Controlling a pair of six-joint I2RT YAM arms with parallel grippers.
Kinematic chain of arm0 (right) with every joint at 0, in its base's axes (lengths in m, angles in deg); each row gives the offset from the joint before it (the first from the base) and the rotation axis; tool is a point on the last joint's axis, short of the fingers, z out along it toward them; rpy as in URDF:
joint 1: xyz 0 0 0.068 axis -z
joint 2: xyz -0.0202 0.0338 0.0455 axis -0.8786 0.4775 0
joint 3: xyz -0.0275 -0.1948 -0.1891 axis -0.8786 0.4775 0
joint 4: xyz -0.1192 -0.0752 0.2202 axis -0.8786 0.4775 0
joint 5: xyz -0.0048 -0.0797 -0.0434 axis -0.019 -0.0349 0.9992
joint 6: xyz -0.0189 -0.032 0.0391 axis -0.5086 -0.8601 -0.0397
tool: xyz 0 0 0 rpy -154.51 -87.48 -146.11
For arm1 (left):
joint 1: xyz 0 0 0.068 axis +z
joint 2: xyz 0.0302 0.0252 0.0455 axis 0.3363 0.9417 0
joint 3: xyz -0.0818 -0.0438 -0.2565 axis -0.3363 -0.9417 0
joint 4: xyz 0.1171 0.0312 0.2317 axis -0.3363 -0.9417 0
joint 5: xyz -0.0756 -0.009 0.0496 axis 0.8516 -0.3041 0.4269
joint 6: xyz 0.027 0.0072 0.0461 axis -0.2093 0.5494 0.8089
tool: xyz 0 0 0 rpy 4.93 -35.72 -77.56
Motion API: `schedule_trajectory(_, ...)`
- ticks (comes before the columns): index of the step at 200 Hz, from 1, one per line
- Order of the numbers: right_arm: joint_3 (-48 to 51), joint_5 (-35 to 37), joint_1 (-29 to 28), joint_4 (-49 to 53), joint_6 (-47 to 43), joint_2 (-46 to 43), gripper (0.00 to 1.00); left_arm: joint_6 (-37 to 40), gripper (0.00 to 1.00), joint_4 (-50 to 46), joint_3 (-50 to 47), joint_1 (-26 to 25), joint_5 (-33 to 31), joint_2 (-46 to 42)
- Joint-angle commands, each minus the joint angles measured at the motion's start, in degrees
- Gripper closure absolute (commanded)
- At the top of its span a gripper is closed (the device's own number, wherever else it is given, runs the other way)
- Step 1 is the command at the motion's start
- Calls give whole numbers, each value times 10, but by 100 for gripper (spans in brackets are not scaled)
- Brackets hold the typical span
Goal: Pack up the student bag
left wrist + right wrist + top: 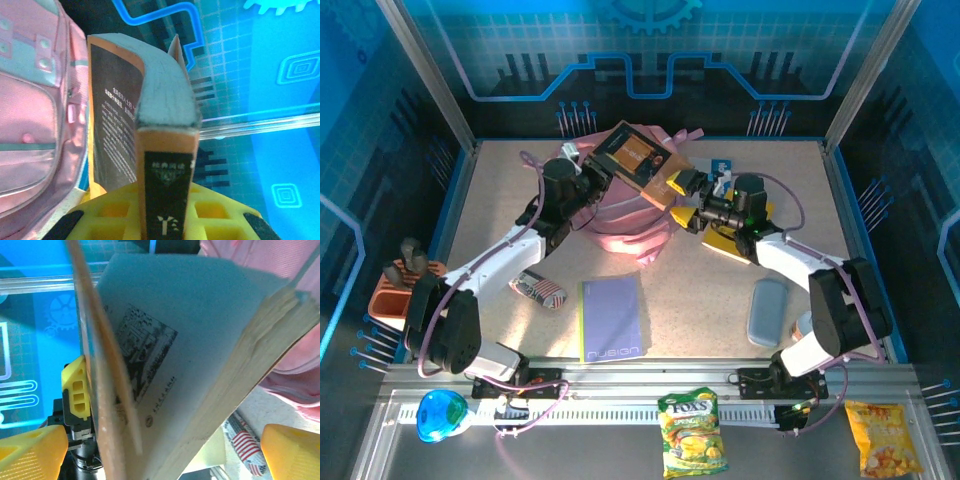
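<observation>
Student bag [625, 228] lies slumped at the far middle of the table [720, 300], beneath the book [642, 160] in the top view. We cannot tell whether the book's lower edge is already inside its mouth. We judge the bag soft, floppy and light. Its fabric should fold under a push and its mouth sag shut, and the smooth pale panels may slip between fingers. Better holds, we think, are the seam beside the zipped opening or a strap [655, 245], where cloth bunches into something to pinch.

On the left, our left gripper [592, 178] is nearly closed, clamping the book at its spine end, with the bag's pocketed front just beside it. On the right, our right gripper [685, 195] stands wide, its fingers [30, 452] straddling the fanned pages without pinching them, so it holds nothing.
</observation>
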Motion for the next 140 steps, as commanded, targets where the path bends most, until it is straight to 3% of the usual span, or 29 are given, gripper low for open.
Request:
schedule_trajectory(1, -23, -2, -12, -74, 48, 24, 0, -31, 100, 79, 31, 3, 2, 3)
schedule_trajectory(39, -38, 20, -12, -134, 76, 60, 8, -41, 100, 83, 22, 3, 6, 3)
schedule_trajectory(87, -29, 34, 5, -200, 99, 79, 41, -39, 100, 67, -2, 3, -4, -14)
schedule_trajectory(140, -22, 34, 16, -169, 58, 54, 81, -15, 100, 3, -5, 2, -9, -23)
